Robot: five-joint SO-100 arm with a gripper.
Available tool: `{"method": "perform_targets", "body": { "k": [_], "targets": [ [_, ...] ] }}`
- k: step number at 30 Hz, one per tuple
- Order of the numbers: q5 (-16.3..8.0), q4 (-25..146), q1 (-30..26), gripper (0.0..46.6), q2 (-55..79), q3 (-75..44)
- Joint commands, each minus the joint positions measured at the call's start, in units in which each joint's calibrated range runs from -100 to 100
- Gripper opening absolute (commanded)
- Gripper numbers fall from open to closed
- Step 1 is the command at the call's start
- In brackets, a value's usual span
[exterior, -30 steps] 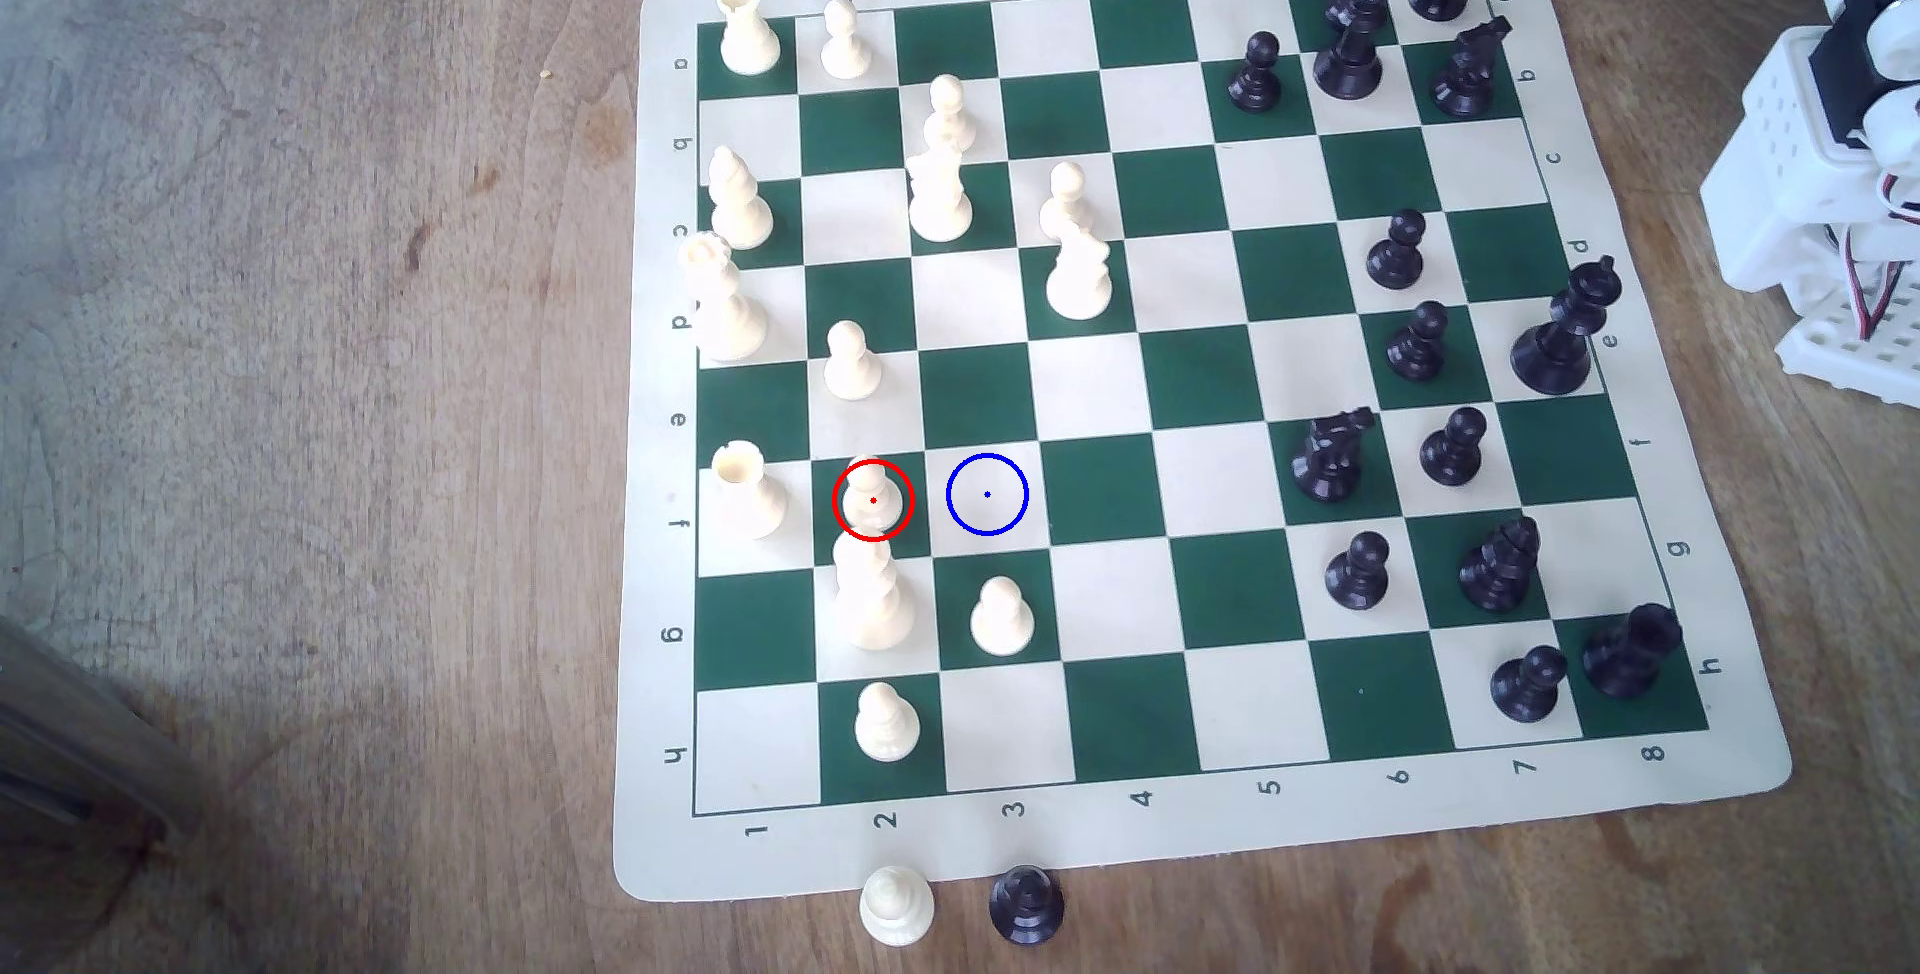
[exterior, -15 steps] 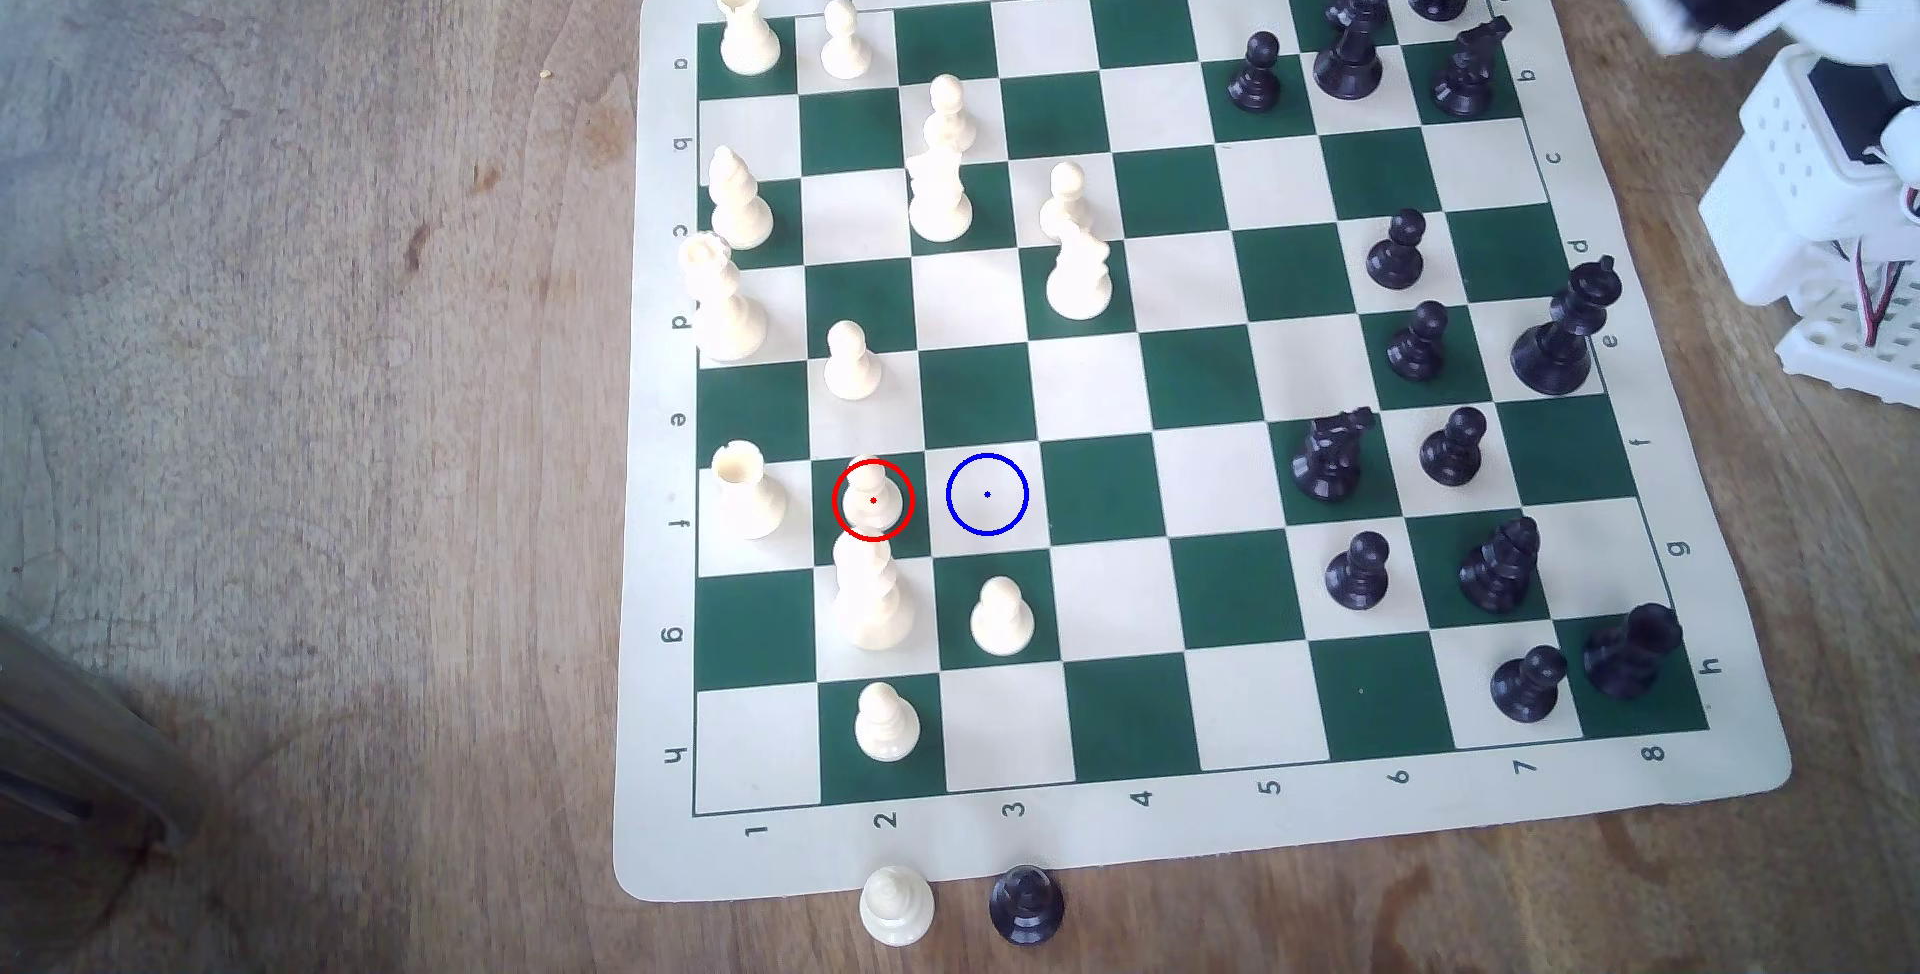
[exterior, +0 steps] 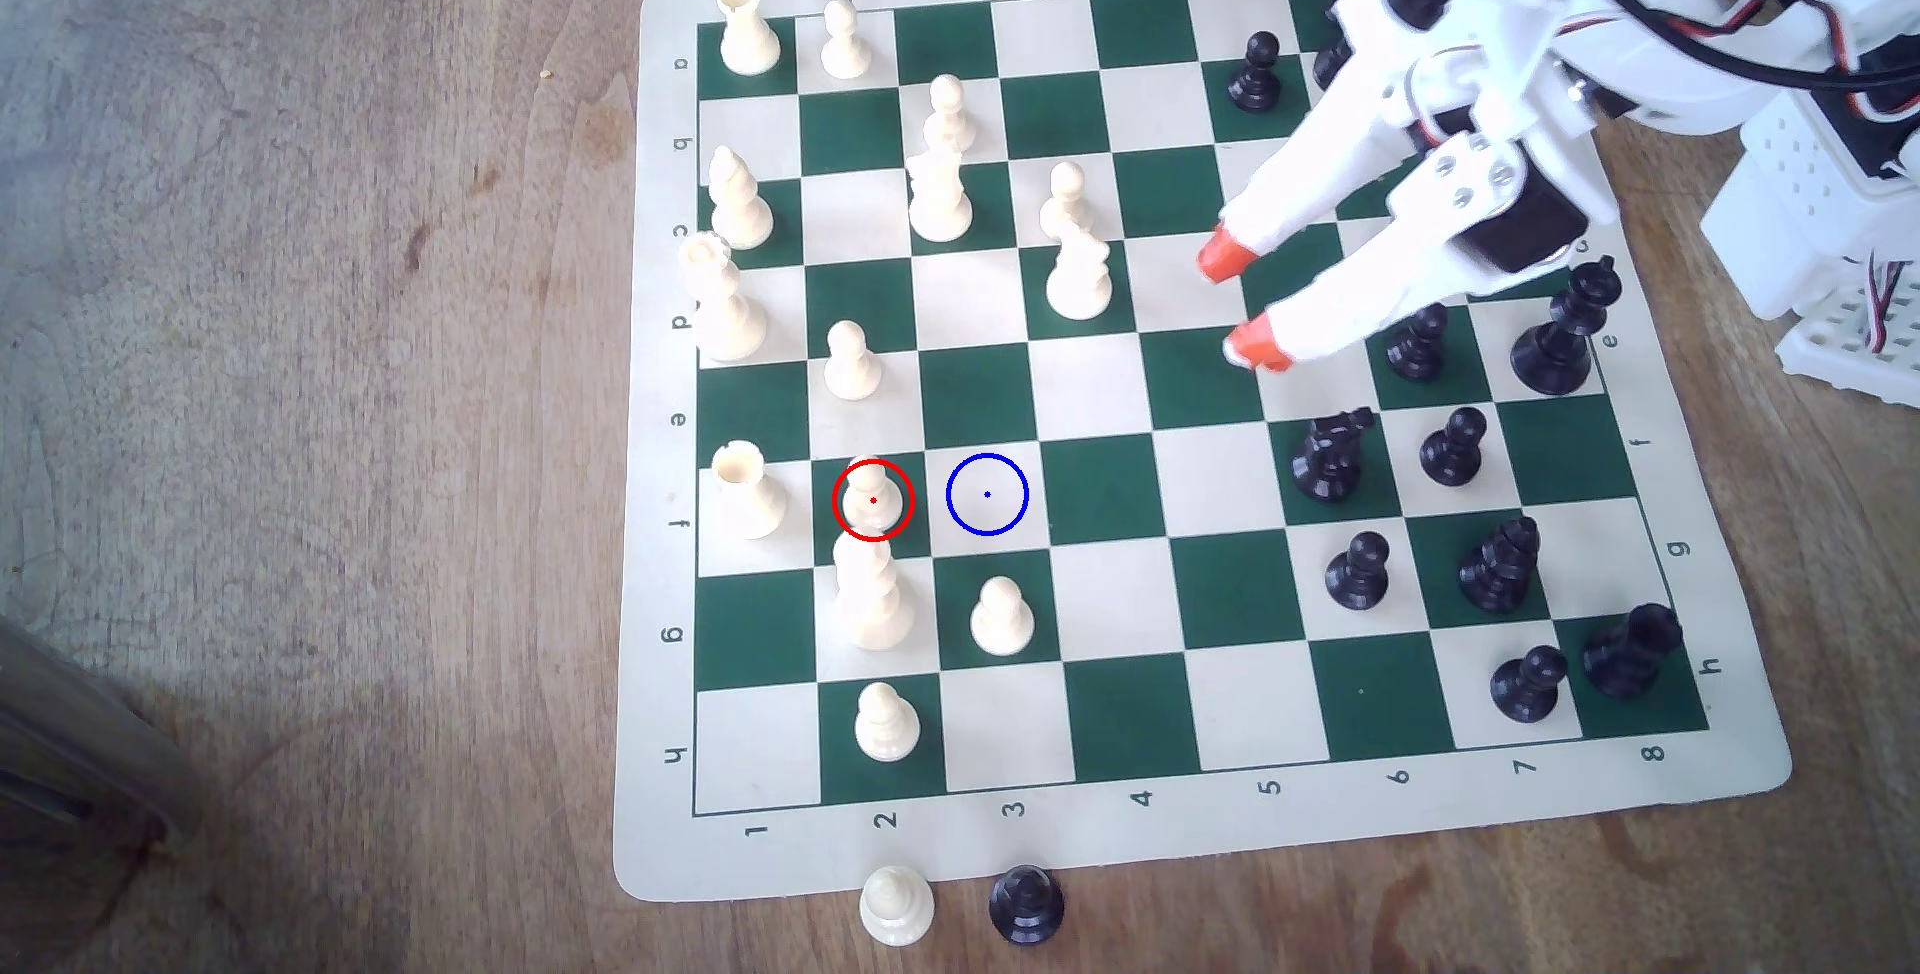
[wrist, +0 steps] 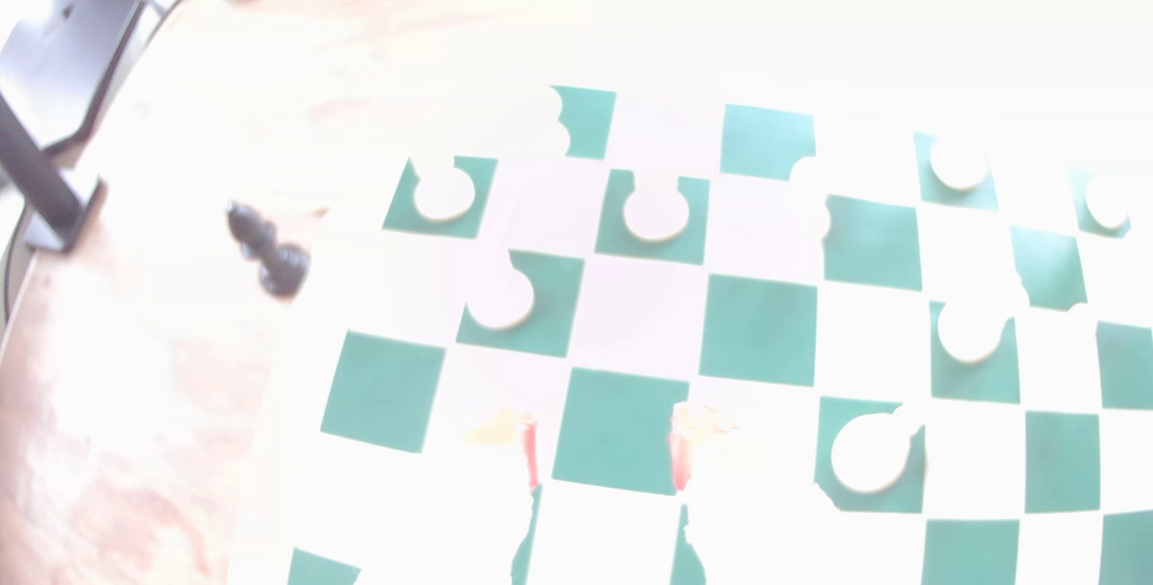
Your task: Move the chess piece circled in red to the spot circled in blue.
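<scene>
The chess piece circled in red (exterior: 873, 498) is a small cream pawn on a dark green square near the board's left side in the exterior view. Just to its right lies the spot circled in blue (exterior: 987, 494), a bare light square. My gripper (exterior: 1242, 304) hangs over the middle of the board, far to the upper right of the pawn, open with nothing between its orange-tipped fingers (exterior: 1224, 254). In the washed-out wrist view the gripper (wrist: 605, 441) frames a green square, its orange fingertips (wrist: 530, 448) apart.
A tall cream piece (exterior: 873, 600) stands just below the circled pawn, a cream rook (exterior: 746, 491) on its left, another pawn (exterior: 1001, 618) below the blue spot. Black pieces (exterior: 1330, 460) crowd the board's right side under the arm. Four captured pieces (exterior: 1023, 903) sit off the chessboard (exterior: 1101, 834).
The arm has swung in from the exterior view's upper right corner and now reaches out over the board's middle with its fingers spread. No chess piece has moved.
</scene>
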Motion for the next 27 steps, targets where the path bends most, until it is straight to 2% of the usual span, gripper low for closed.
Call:
{"method": "perform_targets", "body": {
  "k": [1, 3, 5, 10, 16, 20, 27],
  "targets": [
    [-1.42, 1.48, -0.20, 15.8, 17.79, -20.80],
    [-2.10, 0.98, 0.35, 13.3, 26.02, -28.69],
    [-3.22, 0.98, 1.06, 8.9, 31.63, -35.03],
    [-3.86, -5.57, 1.99, 8.6, 40.28, -39.66],
    [-4.98, -9.58, 2.15, 13.1, 47.67, -40.83],
    [-7.28, -14.74, 2.07, 18.2, 50.30, -40.83],
    [-7.23, -18.67, 1.92, 17.7, 54.55, -41.47]
  ]
}}
